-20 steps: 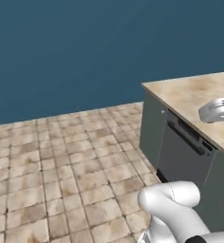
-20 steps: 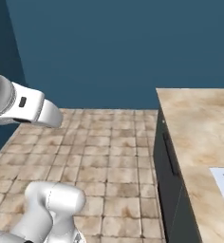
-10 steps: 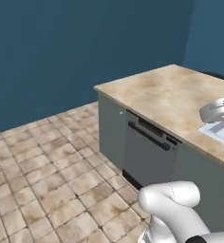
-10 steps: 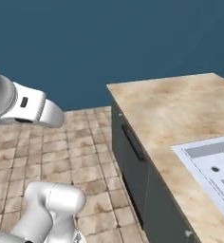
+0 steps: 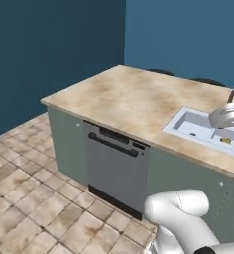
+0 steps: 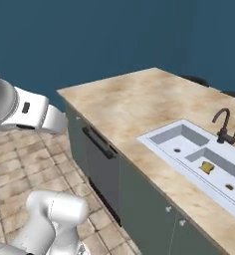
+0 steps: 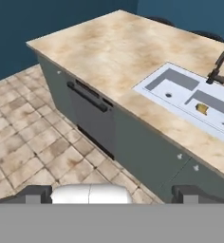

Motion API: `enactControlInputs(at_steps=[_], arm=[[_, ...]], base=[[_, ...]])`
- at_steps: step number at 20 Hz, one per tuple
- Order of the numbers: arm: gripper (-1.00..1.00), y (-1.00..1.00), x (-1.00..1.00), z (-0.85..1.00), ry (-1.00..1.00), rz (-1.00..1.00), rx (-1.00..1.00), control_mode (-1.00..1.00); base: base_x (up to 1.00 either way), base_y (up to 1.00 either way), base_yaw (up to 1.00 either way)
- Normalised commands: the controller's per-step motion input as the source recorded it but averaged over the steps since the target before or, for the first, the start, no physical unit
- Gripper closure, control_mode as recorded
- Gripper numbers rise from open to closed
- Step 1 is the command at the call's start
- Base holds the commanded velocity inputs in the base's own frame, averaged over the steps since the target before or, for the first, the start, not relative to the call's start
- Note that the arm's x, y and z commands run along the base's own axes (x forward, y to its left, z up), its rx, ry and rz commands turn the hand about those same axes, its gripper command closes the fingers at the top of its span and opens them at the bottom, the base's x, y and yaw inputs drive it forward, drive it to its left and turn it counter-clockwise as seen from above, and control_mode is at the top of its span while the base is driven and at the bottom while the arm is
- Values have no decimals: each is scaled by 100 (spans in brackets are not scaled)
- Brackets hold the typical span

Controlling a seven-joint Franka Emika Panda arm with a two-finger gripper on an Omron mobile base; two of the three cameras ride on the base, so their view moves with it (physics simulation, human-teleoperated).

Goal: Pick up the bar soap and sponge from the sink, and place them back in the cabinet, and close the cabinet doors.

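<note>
Desk (image 6: 124, 107) was the biggest thing in view: beige stone top over grey-green lower cabinets, with a dark-handled dishwasher front (image 5: 116, 171) in its side. The sink (image 6: 175, 135) sat let into the far end of the top, small basin nearer the middle of the desk, longer basin beyond, thin black faucet (image 6: 223, 127) behind the divider.

The sponge (image 6: 207, 167) lay flat on the floor of the longer basin, near the divider wall, well away from the arm. I judged it light and soft: it should squash under grip, so I'd close across its short sides from straight above and not rely on force. Basin wall beside it might crowd one finger.

A smaller brownish speck (image 6: 229, 187) lay further along the same basin; too small to tell if it was the bar soap or a drain. If soap, I'd expect it stiff, a bit heavier, slippery; I'd grip across the narrow width, centred.

The tool (image 7: 111, 193) was far from the sink, aimed at the desk front and the tiled floor. Only the two dark tips showed, wide apart at the bottom of the hand view, so I read it as released, holding nothing.

Wall cabinet and doors weren't anywhere I could place.
</note>
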Motion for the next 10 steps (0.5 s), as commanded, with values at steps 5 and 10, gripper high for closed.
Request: enactControlInputs(at_steps=[5, 10], arm=[[-100, 0, 0, 0, 0, 0, 0, 100], [-100, 0, 0, 0, 0, 0, 0, 100]], base=[[15, 0, -57], [26, 0, -53]])
